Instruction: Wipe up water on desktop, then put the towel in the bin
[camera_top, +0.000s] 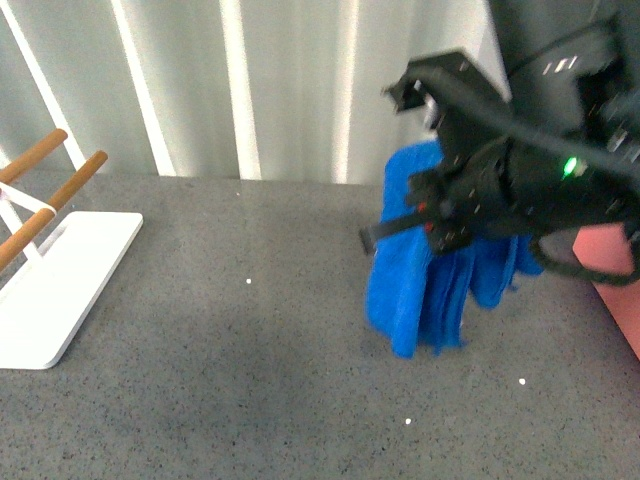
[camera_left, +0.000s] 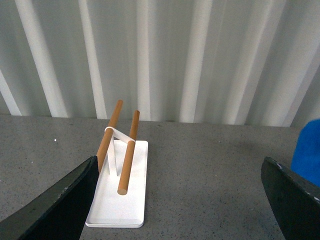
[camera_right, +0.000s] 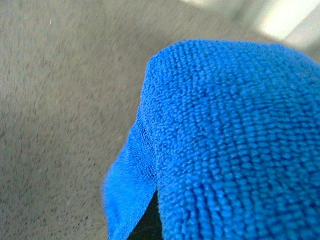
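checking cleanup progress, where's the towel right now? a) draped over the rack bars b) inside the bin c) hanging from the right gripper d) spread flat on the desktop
c: the towel dangles in folds from the right gripper over the desktop, away from the rack and not in the bin.

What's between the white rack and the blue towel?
Only bare grey desktop lies between the rack and the towel, seen in the front view.
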